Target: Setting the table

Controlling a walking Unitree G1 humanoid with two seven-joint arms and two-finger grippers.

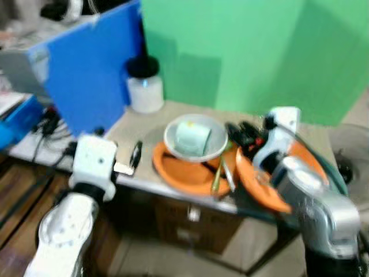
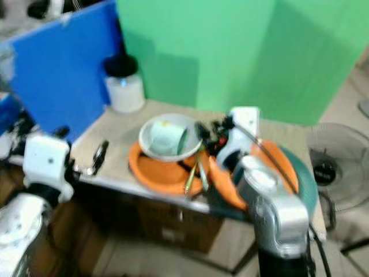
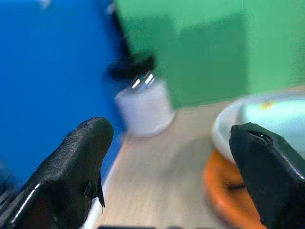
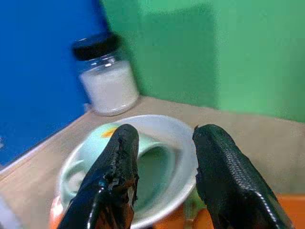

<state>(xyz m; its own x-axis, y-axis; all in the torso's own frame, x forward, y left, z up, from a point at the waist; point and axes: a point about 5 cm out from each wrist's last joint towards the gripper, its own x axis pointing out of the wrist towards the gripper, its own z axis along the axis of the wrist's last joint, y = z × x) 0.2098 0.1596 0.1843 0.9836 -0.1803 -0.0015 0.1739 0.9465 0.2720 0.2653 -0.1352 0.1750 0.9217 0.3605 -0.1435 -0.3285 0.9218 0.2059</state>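
Right tool (image 4: pixel 164 157): fingers spread, holding nothing, poised just short of the white bowl (image 4: pixel 183 138), with the near rim between the fingertips in the wrist view. A pale green mug (image 1: pixel 193 137) lies on its side inside the bowl. The bowl rests on an orange plate (image 1: pixel 184 170), and a second orange plate (image 2: pixel 230 187) lies partly under the right arm.

Left tool (image 3: pixel 171 167): fingers wide apart, empty, well above the table's (image 1: pixel 144 130) near left edge.

Risks:
- Closing on the bowl rim could tip the bowl, and the mug would likely roll out.
- The stack sits close to the table's front edge. A push from the right arm may slide the plates off.
- Utensils (image 1: pixel 222 173), apparently a green-handled piece and a metal one (blurred), lie between the plates and may be dragged.

Surroundings: a white jar with a black lid (image 1: pixel 144 83) stands at the back by a blue board (image 1: pixel 92 69). A floor fan (image 2: pixel 340 167) stands to the right of the table.
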